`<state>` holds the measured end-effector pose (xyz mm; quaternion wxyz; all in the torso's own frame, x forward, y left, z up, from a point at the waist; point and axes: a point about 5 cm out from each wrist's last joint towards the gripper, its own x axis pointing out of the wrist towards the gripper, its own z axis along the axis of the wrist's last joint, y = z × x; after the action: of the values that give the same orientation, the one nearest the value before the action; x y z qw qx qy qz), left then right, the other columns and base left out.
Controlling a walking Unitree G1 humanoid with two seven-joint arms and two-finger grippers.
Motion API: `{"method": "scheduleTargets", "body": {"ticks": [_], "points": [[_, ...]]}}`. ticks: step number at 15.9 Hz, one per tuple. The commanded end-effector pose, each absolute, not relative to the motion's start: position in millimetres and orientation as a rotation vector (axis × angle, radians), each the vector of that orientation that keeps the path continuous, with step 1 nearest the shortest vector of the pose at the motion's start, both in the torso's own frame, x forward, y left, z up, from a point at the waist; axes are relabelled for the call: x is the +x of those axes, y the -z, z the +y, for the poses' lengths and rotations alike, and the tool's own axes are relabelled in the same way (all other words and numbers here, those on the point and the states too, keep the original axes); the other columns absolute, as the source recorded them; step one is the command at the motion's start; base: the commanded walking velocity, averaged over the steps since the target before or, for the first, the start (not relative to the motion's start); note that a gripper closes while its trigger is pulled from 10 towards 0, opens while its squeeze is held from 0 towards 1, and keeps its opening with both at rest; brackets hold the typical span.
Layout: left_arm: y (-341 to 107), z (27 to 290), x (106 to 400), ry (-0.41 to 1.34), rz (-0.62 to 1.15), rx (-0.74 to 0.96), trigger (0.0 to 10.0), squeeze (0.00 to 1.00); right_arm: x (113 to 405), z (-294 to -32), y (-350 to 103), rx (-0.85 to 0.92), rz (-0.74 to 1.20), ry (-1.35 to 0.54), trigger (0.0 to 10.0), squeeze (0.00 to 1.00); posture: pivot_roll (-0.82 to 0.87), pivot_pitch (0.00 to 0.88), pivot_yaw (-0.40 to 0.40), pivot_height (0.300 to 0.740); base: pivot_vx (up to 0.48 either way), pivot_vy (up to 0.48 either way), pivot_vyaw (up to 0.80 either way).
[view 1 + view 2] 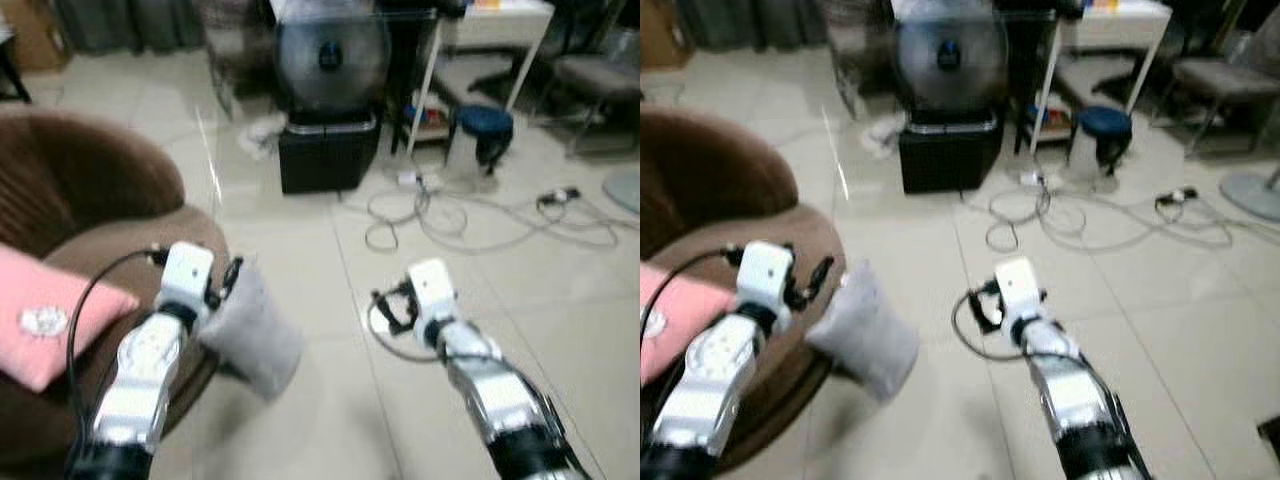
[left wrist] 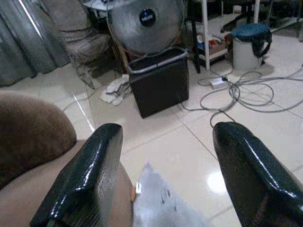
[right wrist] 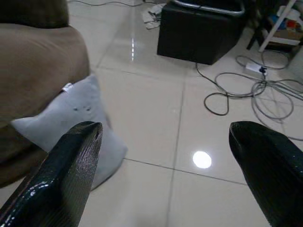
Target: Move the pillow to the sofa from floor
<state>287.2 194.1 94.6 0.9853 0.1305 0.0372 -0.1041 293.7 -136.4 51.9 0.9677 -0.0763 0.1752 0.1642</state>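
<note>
Two pillows are in view. A pink pillow [image 1: 45, 325] lies on the sofa [image 1: 95, 190] seat; the grey pillow [image 1: 250, 330], taken as the task's thing, stands on the floor [image 1: 330, 260], propped against the sofa's front edge.

Nothing of the task looks done: the grey pillow is on the tiles and neither gripper holds it.

Left gripper [image 2: 165, 175]: fingers spread wide apart, empty. It hangs just above the grey pillow, with the sofa edge beside it; a small tag shows on the pillow's upper corner between the fingers. The head views are blurred, so contact with the fabric cannot be ruled out, but no clamp is seen.

Right gripper [image 3: 165, 175]: fingers also apart, empty, held over bare floor, pointing toward the pillow from its far side, near but not touching.

Background: fan [image 1: 330, 50] on a black box [image 1: 328, 155], loose cables [image 1: 450, 215] on the tiles, well apart from the pillow.

Left to do, by judgement: close on the pillow, lift it, carry it over the sofa edge, release on the seat beside the pink one.
</note>
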Motion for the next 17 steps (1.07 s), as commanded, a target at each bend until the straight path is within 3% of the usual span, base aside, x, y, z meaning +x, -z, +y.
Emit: {"method": "scheduleTargets", "body": {"ticks": [1, 3, 13, 17], "points": [[-98.5, 184.5, 289.0, 0.237, 0.049, 0.252, 10.0, 0.0, 291.1, -149.1, -47.7, -0.161, 0.373, -0.306, 10.0, 0.0, 0.1, 0.0, -0.002, 0.74, 0.439, 0.0, 0.0], [-98.3, 184.6, 288.5, 0.238, 0.049, 0.254, 10.0, 0.0, 290.6, -147.0, -48.1, -0.176, 0.367, -0.337, 10.0, 0.0, 0.11, 0.0, -0.005, 0.74, 0.441, 0.0, 0.0], [-100.4, 186.6, 287.4, 0.29, 0.057, 0.308, 10.0, 0.0, 282.0, -131.0, -37.4, -0.132, 0.374, -0.389, 10.0, 0.0, 0.11, 0.0, 0.037, 0.74, 0.46, 0.0, 0.8], [-98.3, 181.9, 290.6, 0.333, 0.07, 0.309, 10.0, 0.0, 278.0, -139.1, -33.0, -0.107, 0.378, -0.314, 10.0, 0.0, 0.07, 0.0, 0.074, 0.74, 0.458, 0.0, 0.0]]}}
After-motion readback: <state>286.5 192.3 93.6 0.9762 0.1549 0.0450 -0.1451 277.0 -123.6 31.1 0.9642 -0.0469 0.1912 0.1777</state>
